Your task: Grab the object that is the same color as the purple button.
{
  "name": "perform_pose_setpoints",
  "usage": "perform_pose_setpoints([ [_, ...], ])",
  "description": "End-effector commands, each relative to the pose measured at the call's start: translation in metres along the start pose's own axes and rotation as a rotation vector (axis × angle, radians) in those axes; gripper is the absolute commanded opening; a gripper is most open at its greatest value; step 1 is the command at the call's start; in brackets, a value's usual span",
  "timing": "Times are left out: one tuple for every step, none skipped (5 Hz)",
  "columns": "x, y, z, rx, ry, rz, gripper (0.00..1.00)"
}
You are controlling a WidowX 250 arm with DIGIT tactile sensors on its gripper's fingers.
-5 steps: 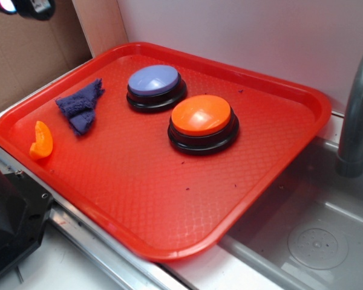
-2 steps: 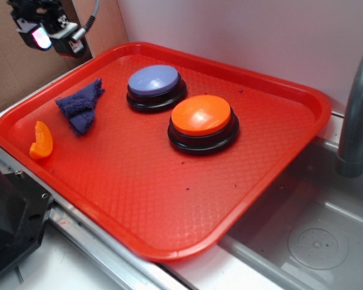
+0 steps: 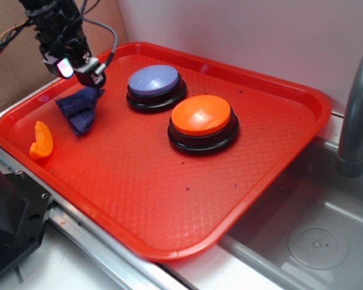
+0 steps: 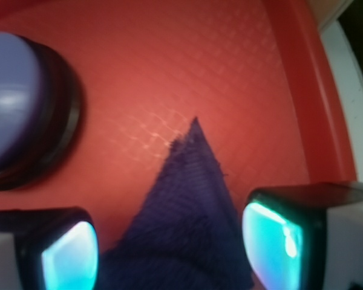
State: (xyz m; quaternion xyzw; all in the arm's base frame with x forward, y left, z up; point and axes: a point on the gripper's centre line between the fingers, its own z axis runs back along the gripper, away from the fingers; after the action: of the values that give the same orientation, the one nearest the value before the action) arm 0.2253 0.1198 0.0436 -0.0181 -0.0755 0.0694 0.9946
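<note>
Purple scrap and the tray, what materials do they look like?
Purple scrap: soft cloth, apparently a fuzzy knit; rumpled folds, frayed edges, and a ribbed weave show in the wrist view.
Tray: looks like rigid moulded plastic, glossy red, with an embossed diamond texture and a rolled rim.

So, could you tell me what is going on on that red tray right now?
The robot's gripper is open and poised just over the purple cloth, which lies rumpled near the far left corner of the red tray. In the wrist view the cloth sits between the two fingers, not yet gripped. The purple button, the orange button and the orange plastic piece sit untouched.
</note>
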Motion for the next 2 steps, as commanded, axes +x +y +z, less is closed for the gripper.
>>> perform_pose_setpoints([
  [0.0073,0.0103,-0.0136,-0.009,-0.007,0.018,1.00],
  [0.0052,0.0077,-0.0210,-0.021,0.012,0.013,1.00],
])
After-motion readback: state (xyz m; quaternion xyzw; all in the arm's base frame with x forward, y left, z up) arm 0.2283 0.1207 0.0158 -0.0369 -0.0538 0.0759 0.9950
